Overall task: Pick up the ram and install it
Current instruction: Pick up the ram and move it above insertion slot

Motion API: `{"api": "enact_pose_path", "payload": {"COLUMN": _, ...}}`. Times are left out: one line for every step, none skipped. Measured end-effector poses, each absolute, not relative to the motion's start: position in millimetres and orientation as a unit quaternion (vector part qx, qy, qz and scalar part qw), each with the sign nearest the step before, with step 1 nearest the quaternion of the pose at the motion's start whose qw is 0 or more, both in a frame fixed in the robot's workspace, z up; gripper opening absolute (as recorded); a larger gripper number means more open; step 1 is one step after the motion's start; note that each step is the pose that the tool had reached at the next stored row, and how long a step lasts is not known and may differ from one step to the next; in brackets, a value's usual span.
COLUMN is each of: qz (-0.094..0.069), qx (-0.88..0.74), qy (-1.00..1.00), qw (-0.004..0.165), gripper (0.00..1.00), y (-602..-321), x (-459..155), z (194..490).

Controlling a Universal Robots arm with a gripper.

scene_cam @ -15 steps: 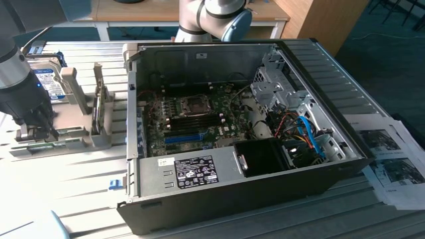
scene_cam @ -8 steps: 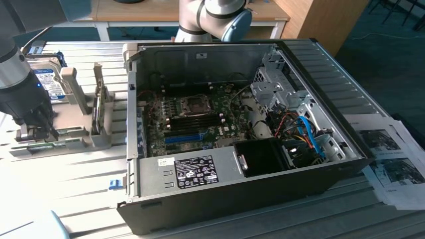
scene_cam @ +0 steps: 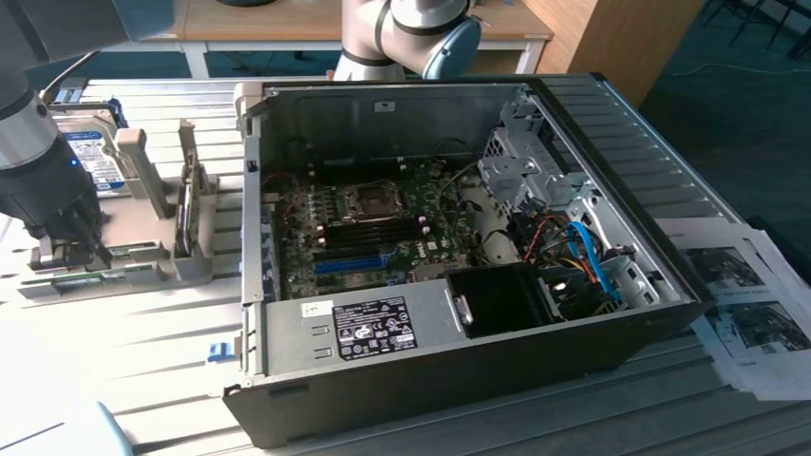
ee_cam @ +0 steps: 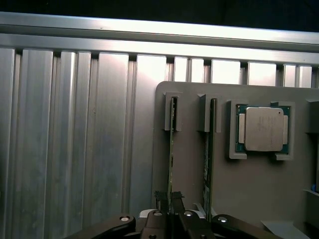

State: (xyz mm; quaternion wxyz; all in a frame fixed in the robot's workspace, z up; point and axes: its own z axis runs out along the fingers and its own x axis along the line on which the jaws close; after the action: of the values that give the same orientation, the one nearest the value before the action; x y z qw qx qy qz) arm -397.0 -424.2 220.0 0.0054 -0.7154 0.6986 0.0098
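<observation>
1. Step in hand: the pick-up. The claw is down over the grey holder on the table, at the exterior view's left, well apart from the open computer case.
2. Claw: clenched on the ram, its fingers tight against both faces of the stick's near end.
3. The ram: a thin green stick standing on edge in the holder, far end seated in its slot guide. Not yet lifted, by my reading.
4. Next move, as a judgement: getting the stick free calls for a straight pull out of the guides with no twist, since a second stick stands just beside it in the neighbouring slot.
5. Holder, contents: the two sticks on edge, side by side; one silver processor chip lying flat in a square recess beside the second stick. In the exterior view a hard drive with a blue-white label sits at the holder's far end.
6. Computer case, contents: lying on its side, lid off. Inside are the motherboard with an uncovered processor socket, dark memory slots just beside the socket, a black box and blue and red cables. I cannot tell whether any memory slot is filled.
7. Loose item: printed papers on the table at the exterior view's right.
</observation>
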Motion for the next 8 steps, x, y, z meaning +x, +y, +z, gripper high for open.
{"api": "enact_pose_path", "payload": {"qz": 0.010, "qx": -0.715, "qy": 0.699, "qw": 0.005, "gripper": 0.16, "y": -424.2, "x": -397.0, "z": 220.0}}
{"api": "enact_pose_path", "payload": {"qz": 0.010, "qx": -0.715, "qy": 0.699, "qw": 0.005, "gripper": 0.16, "y": -424.2, "x": -397.1, "z": 220.0}}
{"api": "enact_pose_path", "payload": {"qz": 0.010, "qx": -0.715, "qy": 0.699, "qw": 0.005, "gripper": 0.16, "y": -424.2, "x": -397.1, "z": 220.0}}
{"api": "enact_pose_path", "payload": {"qz": 0.010, "qx": -0.715, "qy": 0.699, "qw": 0.006, "gripper": 0.16, "y": -424.2, "x": -397.0, "z": 220.0}}
{"api": "enact_pose_path", "payload": {"qz": 0.010, "qx": -0.715, "qy": 0.699, "qw": 0.006, "gripper": 0.16, "y": -424.2, "x": -397.0, "z": 219.9}}
{"api": "enact_pose_path", "payload": {"qz": 0.010, "qx": -0.715, "qy": 0.699, "qw": 0.006, "gripper": 0.16, "y": -424.2, "x": -397.0, "z": 219.9}}
{"api": "enact_pose_path", "payload": {"qz": 0.010, "qx": -0.715, "qy": 0.699, "qw": 0.006, "gripper": 0.16, "y": -424.2, "x": -397.0, "z": 219.9}}
{"api": "enact_pose_path", "payload": {"qz": 0.010, "qx": -0.715, "qy": 0.699, "qw": 0.006, "gripper": 0.16, "y": -424.2, "x": -397.0, "z": 219.9}}
